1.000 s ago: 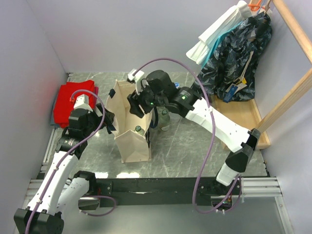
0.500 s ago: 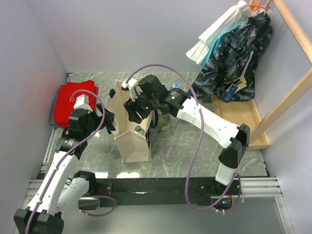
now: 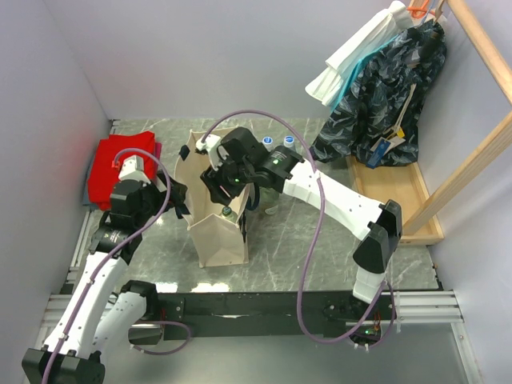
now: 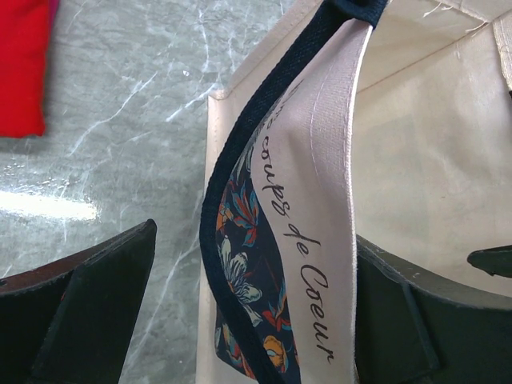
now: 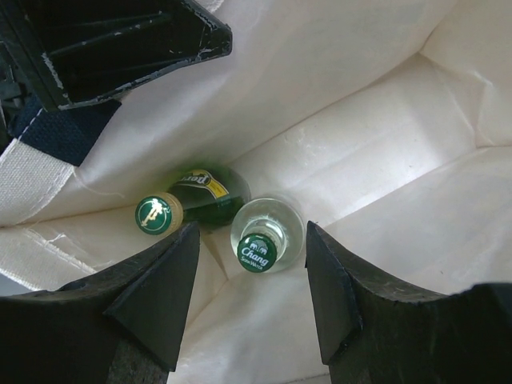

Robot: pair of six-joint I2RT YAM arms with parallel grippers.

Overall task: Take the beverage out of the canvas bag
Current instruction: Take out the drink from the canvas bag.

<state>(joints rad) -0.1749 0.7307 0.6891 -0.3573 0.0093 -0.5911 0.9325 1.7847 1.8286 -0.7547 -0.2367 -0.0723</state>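
Top view: canvas bag (image 3: 218, 240) hides the bottle bodies. Chang bottle (image 5: 268, 228) upright, long axis vertical, cap up. Right tool (image 5: 250, 230) apart, flanking cap. Left tool (image 4: 254, 240) apart, straddling bag rim.

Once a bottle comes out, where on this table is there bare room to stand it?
Bare marble lies right of the canvas bag, bordered by the wooden rack base and the near table edge. Crowded: right of the bag at the back, where two blue-capped bottles stand beside the right arm, and left of it, with the left arm and red cloth.
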